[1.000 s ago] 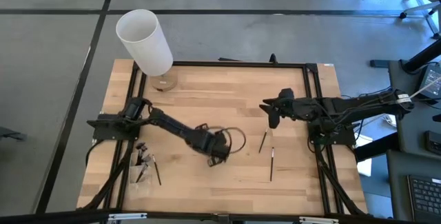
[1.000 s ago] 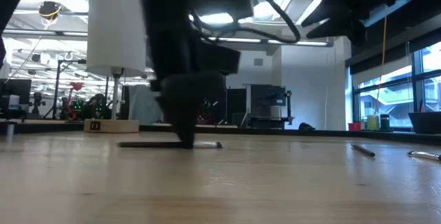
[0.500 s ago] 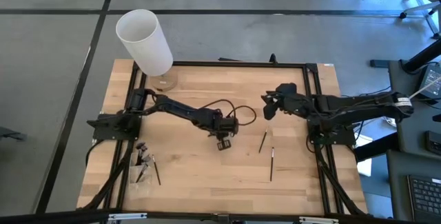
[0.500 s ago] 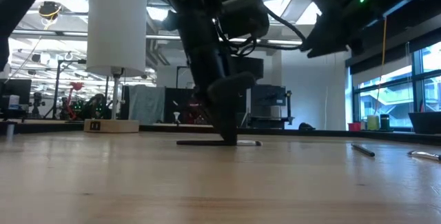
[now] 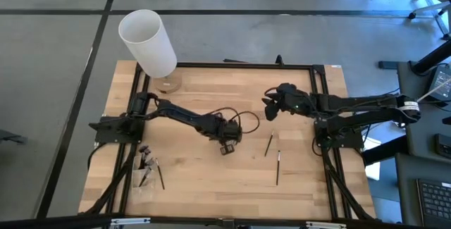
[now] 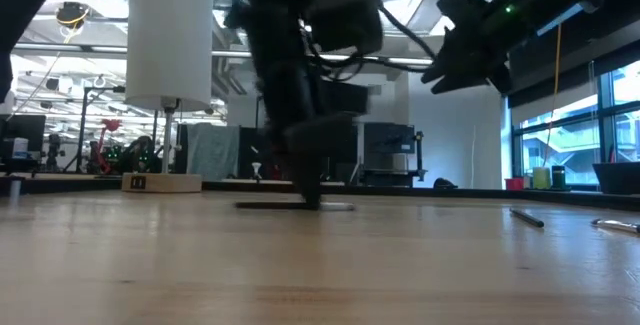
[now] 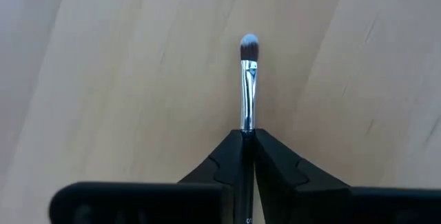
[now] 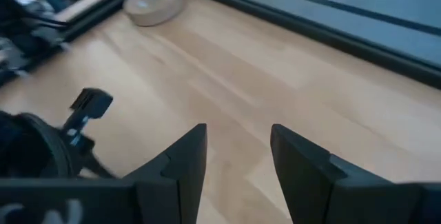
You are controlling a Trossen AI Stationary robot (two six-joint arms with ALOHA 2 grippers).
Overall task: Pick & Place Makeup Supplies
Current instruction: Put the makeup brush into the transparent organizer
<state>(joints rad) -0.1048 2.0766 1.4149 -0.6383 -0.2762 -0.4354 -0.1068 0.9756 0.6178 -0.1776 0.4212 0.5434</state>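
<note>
Makeup brush (image 7: 247,86) sits clamped between the closed fingers of the left end effector (image 5: 227,146), low over mid-desk (image 5: 197,180). Since a second ago, this end effector has shifted toward the far side of the table, brush secured. Right end effector (image 5: 268,109) hovers partly open, empty.

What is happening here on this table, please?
The left tool is shut on a makeup brush, low at the middle of the wooden table. The right tool hangs open above the table, holding nothing. Two more brushes lie toward the right, and a small pile of brushes near the left arm's base.
</note>
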